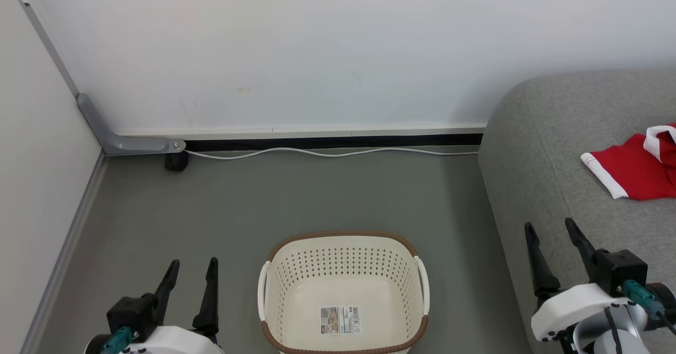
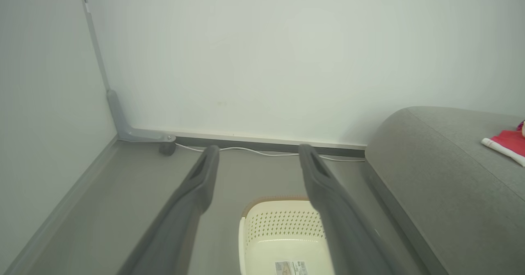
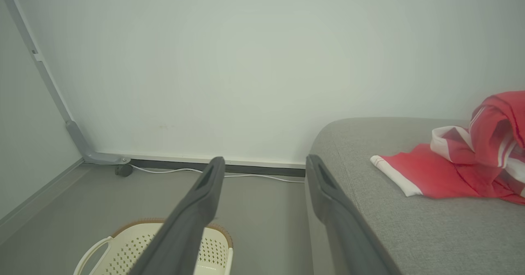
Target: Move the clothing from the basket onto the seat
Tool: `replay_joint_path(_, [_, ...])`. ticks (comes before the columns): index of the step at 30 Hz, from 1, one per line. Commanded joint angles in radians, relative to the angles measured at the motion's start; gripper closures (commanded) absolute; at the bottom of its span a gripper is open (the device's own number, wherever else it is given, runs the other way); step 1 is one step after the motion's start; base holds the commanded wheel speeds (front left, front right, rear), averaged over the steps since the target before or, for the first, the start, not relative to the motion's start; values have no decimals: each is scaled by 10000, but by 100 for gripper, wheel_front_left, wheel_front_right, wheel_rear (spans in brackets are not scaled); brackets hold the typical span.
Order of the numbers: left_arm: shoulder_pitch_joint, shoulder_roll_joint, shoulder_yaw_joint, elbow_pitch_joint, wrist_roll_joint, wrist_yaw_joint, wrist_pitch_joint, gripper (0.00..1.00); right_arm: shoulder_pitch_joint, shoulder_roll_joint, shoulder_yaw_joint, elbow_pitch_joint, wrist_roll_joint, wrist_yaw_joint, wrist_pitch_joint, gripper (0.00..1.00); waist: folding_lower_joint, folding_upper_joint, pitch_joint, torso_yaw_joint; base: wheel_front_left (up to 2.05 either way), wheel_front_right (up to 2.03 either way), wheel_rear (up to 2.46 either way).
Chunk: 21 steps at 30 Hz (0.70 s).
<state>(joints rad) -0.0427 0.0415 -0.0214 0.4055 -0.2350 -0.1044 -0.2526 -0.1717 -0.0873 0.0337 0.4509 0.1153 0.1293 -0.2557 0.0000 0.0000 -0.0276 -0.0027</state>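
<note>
You have the grey floor (image 1: 317, 195) running to a white wall, with the seat (image 1: 554, 148) taking up the right side. The basket (image 1: 343, 235) stands on the floor at near centre, just left of the seat. The head view looks down into it, while the wrist views catch its far rim and perforated wall. The clothing (image 1: 634, 171) lies on the seat at far right. The head view gives you a flat red piece with a white hem, and the right wrist view adds bunched, striped folds behind it. The left gripper (image 1: 194, 261) and right gripper (image 1: 549, 222) flank the basket, fingers apart, holding nothing. A label (image 1: 339, 320) sits on the basket's bottom.
</note>
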Motion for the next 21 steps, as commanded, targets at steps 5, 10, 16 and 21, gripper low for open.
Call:
replay_joint_path(5, [137,-59,-61,313,-63,-2,46,100,194,79,26,301,9,0,6,100,0,0,-17,-18,0,0,0])
replay_joint_path(10, [158,-90,30,423,-487,-10,224,100,273,142,-74,410,465,0,181,100,8,0,-13,-17,0,0,0])
replay_joint_path(16, [148,-81,77,299,-1156,-23,382,100,325,153,-125,260,1197,1,344,100,5,0,-4,-15,0,0,0])
replay_joint_path(21, [118,-74,117,204,-1707,-33,508,100,347,163,-164,143,1800,2,470,100,0,0,20,-13,0,0,0])
